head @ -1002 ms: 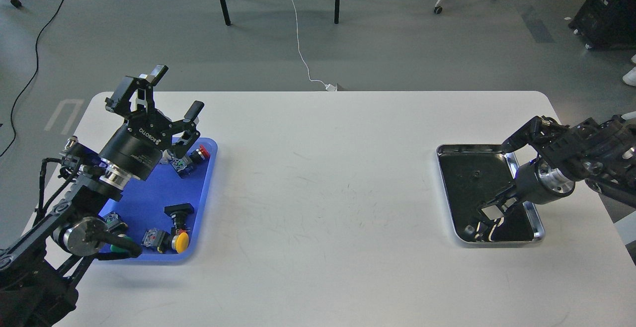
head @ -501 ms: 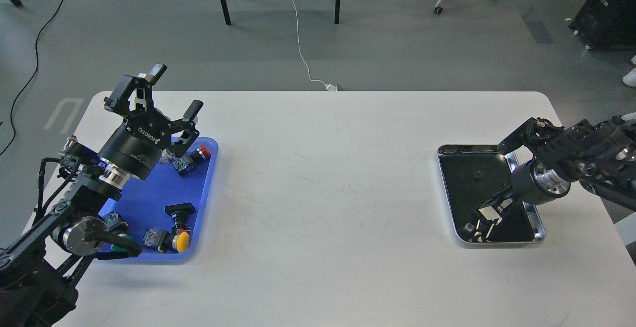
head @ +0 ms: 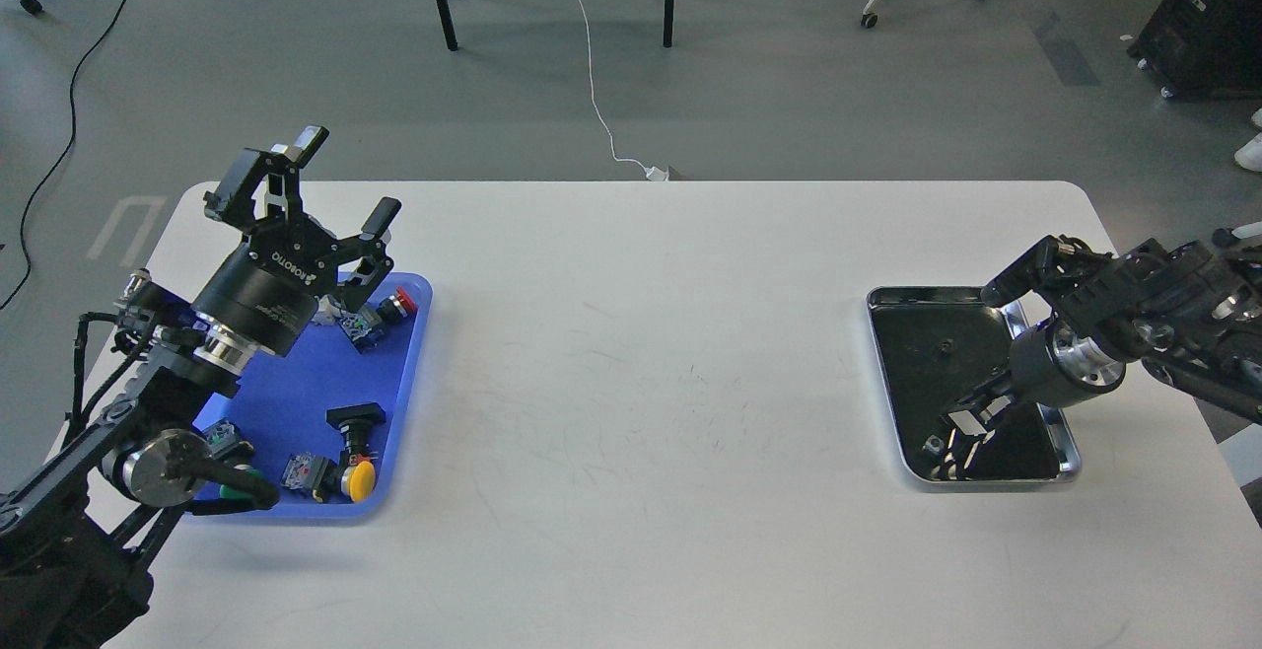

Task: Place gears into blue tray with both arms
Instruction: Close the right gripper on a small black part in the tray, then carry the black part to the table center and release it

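The blue tray (head: 296, 378) lies at the table's left and holds several coloured push-button switches. My left gripper (head: 345, 180) hangs open above the tray's far end with nothing between its fingers. At the right, a silver metal tray (head: 1070, 462) with black lining holds one tiny black gear (head: 945, 343) near its far middle. A second small round piece (head: 930, 446), possibly a gear, lies by its near left corner. My right gripper (head: 951, 440) reaches down into that tray's near part, right beside this piece. Its dark fingers blend with the lining.
Inside the blue tray are a red-capped switch (head: 398, 304), a black one (head: 356, 419), a yellow one (head: 361, 479) and a green one (head: 235, 489) partly behind my left arm. Bare white table (head: 641, 383) spans between the two trays.
My right gripper has crept left and a little lower inside the silver tray, toward its near left corner. The left gripper has barely shifted and stays open.
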